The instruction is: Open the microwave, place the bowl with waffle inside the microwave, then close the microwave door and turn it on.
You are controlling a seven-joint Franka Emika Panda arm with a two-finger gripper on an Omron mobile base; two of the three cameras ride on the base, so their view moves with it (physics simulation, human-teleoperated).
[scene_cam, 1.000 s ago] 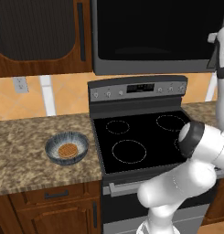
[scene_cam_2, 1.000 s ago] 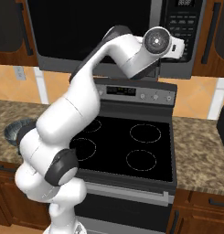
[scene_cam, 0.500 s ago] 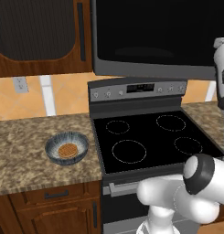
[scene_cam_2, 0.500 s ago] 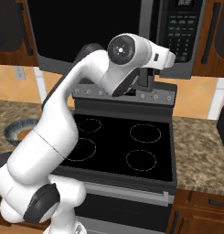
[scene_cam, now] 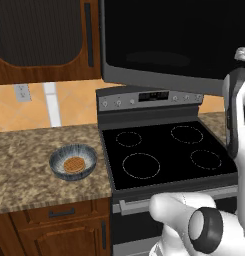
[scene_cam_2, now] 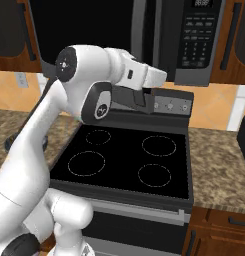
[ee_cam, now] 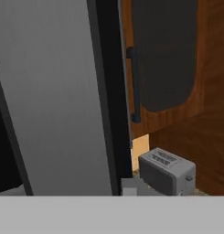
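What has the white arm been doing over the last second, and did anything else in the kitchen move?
The arm swung sideways: its elbow moved from beside the microwave keypad to the left side of the microwave's front, with the forearm stretched toward the right. It has hold of the microwave door's handle and is pulling the door open. The bowl with the waffle stayed on the counter.

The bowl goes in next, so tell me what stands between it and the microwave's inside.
The microwave door, at most ajar, covers the opening. The bowl sits on the counter left of the stove; nothing else intervenes.
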